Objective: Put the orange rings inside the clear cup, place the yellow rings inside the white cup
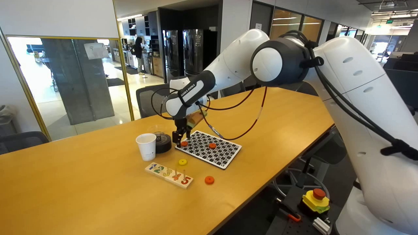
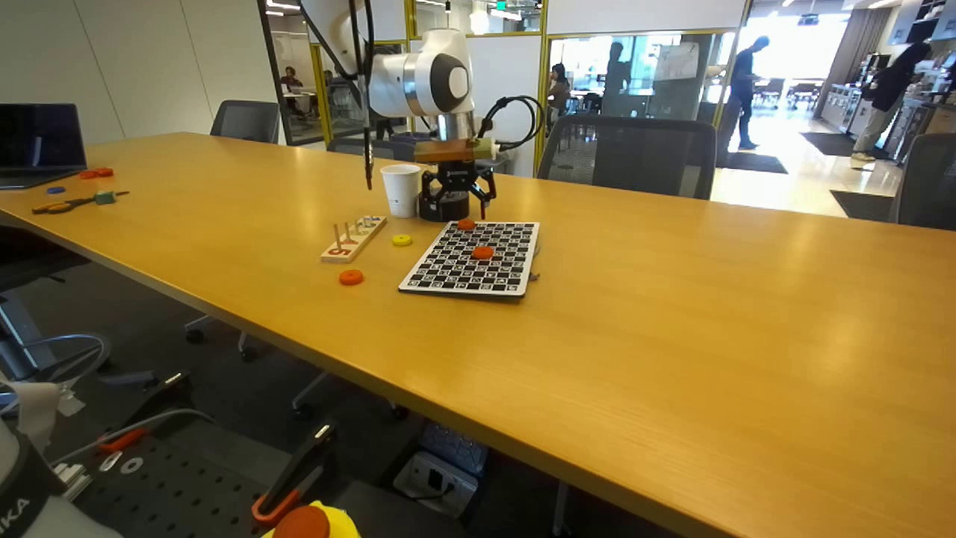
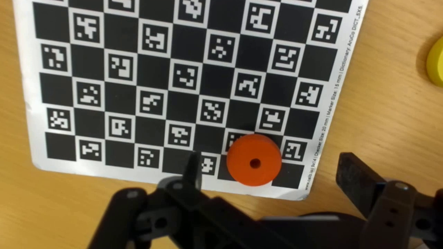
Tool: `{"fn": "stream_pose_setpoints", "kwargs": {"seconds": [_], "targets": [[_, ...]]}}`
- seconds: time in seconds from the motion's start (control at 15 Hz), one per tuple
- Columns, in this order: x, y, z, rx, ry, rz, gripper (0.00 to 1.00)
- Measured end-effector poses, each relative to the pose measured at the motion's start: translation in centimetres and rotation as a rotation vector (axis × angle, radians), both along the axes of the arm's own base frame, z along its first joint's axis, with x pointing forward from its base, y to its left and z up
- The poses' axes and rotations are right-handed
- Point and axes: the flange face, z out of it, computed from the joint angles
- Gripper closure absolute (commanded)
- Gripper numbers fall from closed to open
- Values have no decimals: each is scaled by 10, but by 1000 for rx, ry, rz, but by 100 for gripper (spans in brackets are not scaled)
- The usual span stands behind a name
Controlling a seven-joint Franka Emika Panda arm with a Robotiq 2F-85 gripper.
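On the checkered board (image 3: 180,103): one orange ring (image 3: 254,151) lies toward five o'clock in the wrist view, close to a corner.
Hand (image 3: 270,160): fingers (image 3: 358,180) spread wide, gripping nothing; the ring shows between them.
Ring: we think it is light, hard and smooth, so it may slip; we should pinch its round sides.
Board edge (image 3: 294,194): right by the ring; we think a finger could catch it.
White cup (image 1: 147,147) and clear cup (image 1: 159,137): near the hand, toward nine o'clock in an exterior view; we might bump them.
Worktop (image 2: 709,321): wide toward three o'clock in an exterior view; room to swing, we guess.
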Motion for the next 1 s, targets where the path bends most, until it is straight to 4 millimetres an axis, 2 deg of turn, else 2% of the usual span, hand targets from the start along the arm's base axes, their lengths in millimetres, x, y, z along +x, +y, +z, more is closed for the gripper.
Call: {"fn": "stream_pose_setpoints", "kwargs": {"seconds": [0.07, 0.13, 0.2, 0.67, 0.73, 1.0], "targets": [[1, 0, -1, 0, 0, -1, 0], [2, -1, -2, 0, -1, -2, 10], [3, -2, -3, 0, -1, -3, 26], [5, -4, -6, 1, -2, -5, 80], [5, -4, -6, 1, -2, -6, 83], [5, -5, -5, 4, -4, -12, 81]]}}
